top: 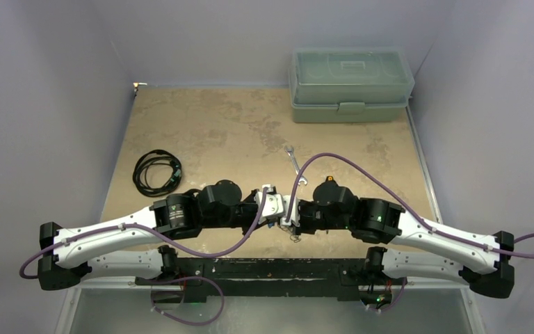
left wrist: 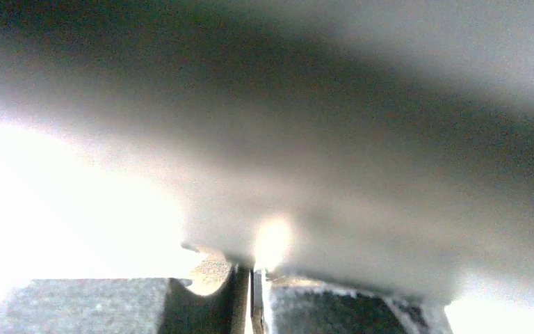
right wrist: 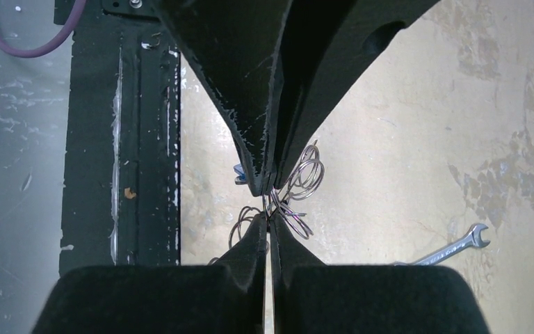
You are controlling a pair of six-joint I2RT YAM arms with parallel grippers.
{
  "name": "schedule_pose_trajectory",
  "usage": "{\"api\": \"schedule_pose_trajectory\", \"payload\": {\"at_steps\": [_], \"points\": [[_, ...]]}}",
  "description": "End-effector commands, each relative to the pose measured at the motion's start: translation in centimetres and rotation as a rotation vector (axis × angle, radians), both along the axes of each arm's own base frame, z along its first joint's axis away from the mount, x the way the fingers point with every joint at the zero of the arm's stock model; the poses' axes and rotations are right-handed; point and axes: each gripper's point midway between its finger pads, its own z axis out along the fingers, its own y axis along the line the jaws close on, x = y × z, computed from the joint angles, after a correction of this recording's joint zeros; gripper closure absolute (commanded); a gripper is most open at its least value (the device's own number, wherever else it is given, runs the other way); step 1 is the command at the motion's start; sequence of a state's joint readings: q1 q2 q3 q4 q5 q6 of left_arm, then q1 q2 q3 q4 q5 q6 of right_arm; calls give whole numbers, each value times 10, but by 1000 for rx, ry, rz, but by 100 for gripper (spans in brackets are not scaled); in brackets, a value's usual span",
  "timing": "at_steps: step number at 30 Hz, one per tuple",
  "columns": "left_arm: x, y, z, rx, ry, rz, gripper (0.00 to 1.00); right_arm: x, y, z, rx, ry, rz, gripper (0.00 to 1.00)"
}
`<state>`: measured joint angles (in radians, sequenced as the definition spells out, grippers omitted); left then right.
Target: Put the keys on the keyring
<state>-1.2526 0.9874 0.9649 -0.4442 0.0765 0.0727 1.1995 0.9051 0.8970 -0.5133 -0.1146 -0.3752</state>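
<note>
In the right wrist view the two grippers meet tip to tip well above the tan table. My right gripper is shut, with thin wire loops of the keyring pinched at its tips. The left gripper comes in from the top of that view, also shut on the same tangle of loops. A small blue piece, perhaps a key head, peeks out beside the left fingertips; no other keys show. From above, both grippers sit at the table's near middle. The left wrist view is a grey blur above its closed fingers.
A silver wrench lies just beyond the grippers. A coiled black cable rests at the left. A closed green plastic box stands at the back right. The black base rail runs along the near edge.
</note>
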Motion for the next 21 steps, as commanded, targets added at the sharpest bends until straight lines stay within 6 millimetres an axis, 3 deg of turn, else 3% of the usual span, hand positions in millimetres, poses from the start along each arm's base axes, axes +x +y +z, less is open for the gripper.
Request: {"api": "schedule_pose_trajectory", "payload": {"at_steps": [1,21], "points": [[-8,9,-23,95,31,-26,100,3,17,78,248,-74,0,100],[-10,10,-28,100,35,-22,100,0,6,104,326,-52,-38,100]]}}
